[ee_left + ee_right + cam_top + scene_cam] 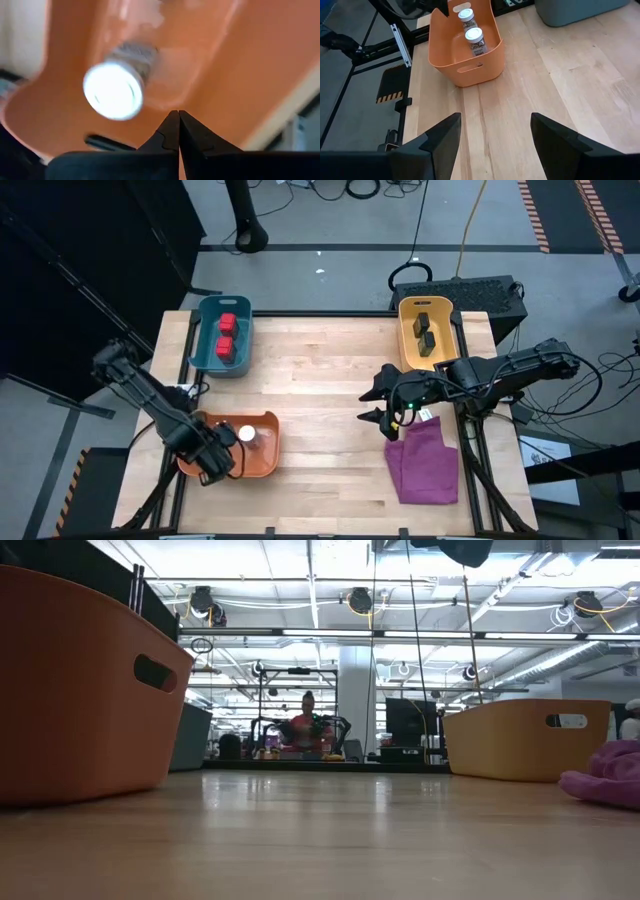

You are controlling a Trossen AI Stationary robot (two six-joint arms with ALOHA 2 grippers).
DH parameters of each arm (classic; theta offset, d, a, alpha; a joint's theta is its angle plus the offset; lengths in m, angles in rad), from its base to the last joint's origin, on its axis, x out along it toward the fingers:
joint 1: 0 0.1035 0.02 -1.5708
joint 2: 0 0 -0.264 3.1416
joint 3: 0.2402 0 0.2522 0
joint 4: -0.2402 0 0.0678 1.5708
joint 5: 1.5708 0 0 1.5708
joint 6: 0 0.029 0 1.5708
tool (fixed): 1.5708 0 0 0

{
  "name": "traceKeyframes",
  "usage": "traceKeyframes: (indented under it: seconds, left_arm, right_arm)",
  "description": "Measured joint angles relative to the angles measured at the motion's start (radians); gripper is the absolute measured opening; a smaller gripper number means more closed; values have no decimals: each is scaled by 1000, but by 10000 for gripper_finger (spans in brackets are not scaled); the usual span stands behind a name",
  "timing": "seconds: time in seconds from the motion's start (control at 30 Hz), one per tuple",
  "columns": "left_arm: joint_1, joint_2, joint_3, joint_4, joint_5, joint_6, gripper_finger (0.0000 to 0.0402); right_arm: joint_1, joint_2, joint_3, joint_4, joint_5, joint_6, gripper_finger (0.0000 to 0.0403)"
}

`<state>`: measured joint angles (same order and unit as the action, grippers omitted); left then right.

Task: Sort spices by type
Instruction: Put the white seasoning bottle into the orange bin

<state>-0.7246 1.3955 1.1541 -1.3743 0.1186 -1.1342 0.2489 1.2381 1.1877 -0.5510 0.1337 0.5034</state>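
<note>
While jars (pixel 473 41) sit in orange bin (pixel 470 70), left claw (pixel 178 131) closed

A robotics lab: wooden workbench (pixel 330 390), floor cables (pixel 350 190), ceiling strip lights (pixel 400 635).

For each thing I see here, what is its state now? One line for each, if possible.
left gripper: shut, empty, over the orange bin.
right gripper: open, empty, above the bare table.
clear jars: both upright in the orange bin.
red boxes: both in the teal bin.
dark grey boxes: both in the yellow bin.
purple cloth: crumpled on the table.
</note>
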Motion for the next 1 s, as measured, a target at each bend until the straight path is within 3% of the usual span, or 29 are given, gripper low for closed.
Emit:
traceKeyframes:
  seconds: [0.23,0.53,1.0]
  left_arm:
    - [20,55,-1,-64,-46,59,4]
    - [31,11,-121,40,1,67,4]
    - [32,8,-140,47,-35,35,4]
  right_arm:
    - [0,0,0,0,0,-3,222]
    - [1,0,0,0,2,9,222]
    - [2,0,0,1,1,17,222]
